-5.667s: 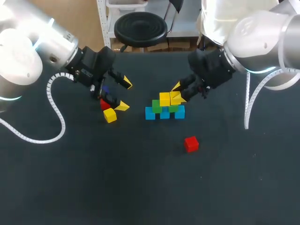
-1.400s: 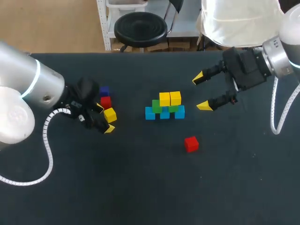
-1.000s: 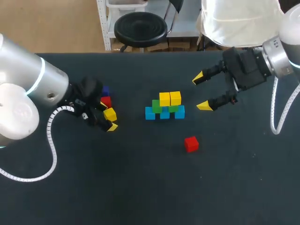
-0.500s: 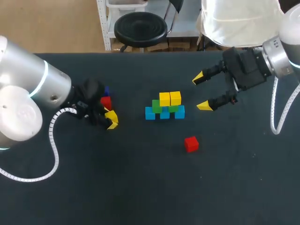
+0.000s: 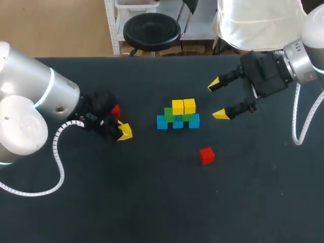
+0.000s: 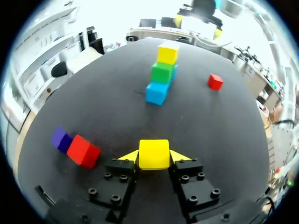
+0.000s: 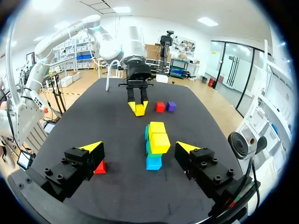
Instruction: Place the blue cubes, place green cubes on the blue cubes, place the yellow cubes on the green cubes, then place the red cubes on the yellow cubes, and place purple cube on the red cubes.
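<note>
A stack stands mid-table: three blue cubes [image 5: 177, 123], two green cubes [image 5: 169, 114] on them, two yellow cubes [image 5: 183, 106] on top. My left gripper [image 5: 119, 131] is low at the left, shut on a loose yellow cube [image 6: 154, 154], a fingertip against each side. Beside it lie a red cube [image 6: 84, 150] and a purple cube [image 6: 60, 138]; the arm nearly hides the purple one in the head view. Another red cube [image 5: 206, 155] lies alone in front of the stack. My right gripper [image 5: 217, 99] hangs open and empty to the right of the stack [image 7: 156, 144].
The dark table [image 5: 152, 202] is bare in front and at the right. From the right wrist view the lone red cube [image 7: 99, 167] sits under one fingertip, and my left gripper [image 7: 138, 108] is beyond the stack.
My left gripper has closed its fingers onto the loose yellow cube and shifted slightly right with it. The right arm has risen, moved away from the stack and opened its gripper.
</note>
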### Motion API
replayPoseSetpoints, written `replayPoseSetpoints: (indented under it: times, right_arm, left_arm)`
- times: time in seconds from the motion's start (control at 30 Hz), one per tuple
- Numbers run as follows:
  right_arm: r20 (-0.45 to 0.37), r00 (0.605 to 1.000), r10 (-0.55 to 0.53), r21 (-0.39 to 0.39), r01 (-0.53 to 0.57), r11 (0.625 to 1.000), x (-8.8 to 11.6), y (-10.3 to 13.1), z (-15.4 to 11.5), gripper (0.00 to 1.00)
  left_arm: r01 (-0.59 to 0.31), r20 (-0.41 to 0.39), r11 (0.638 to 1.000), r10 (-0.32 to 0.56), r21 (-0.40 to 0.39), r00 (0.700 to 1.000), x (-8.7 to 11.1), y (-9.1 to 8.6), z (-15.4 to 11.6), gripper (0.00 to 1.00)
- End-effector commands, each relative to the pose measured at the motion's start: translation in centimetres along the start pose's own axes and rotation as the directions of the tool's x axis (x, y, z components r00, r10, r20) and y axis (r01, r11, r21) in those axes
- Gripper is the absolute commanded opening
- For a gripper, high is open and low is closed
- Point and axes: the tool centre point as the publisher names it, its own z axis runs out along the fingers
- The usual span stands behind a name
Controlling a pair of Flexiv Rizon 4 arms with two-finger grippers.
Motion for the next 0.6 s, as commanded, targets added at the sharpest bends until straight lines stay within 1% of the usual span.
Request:
replayPoseSetpoints:
  times: [0.03,0.13,0.43,0.6]
  right_arm:
    - [0.002,1.000,-0.001,-0.001,0.001,1.000,0.0,-0.1,0.1,1.00]
    - [0.002,1.000,-0.001,-0.001,0.001,1.000,0.0,-0.1,0.1,1.00]
    - [0.002,1.000,-0.001,-0.001,0.001,1.000,0.0,-0.1,0.1,1.00]
    - [0.002,1.000,-0.001,-0.001,0.001,1.000,0.0,-0.1,0.1,1.00]
  left_arm:
    - [-0.095,0.025,0.995,0.094,0.032,0.995,-1.4,-0.6,-0.8,0.00]
    - [-0.146,0.027,0.989,0.145,0.033,0.989,-2.7,-1.0,-1.2,0.00]
    - [-0.213,0.041,0.976,0.211,0.051,0.977,-5.6,-1.4,-1.8,0.00]
    - [-0.237,0.045,0.970,0.234,0.052,0.971,-6.9,-1.7,-2.0,0.00]
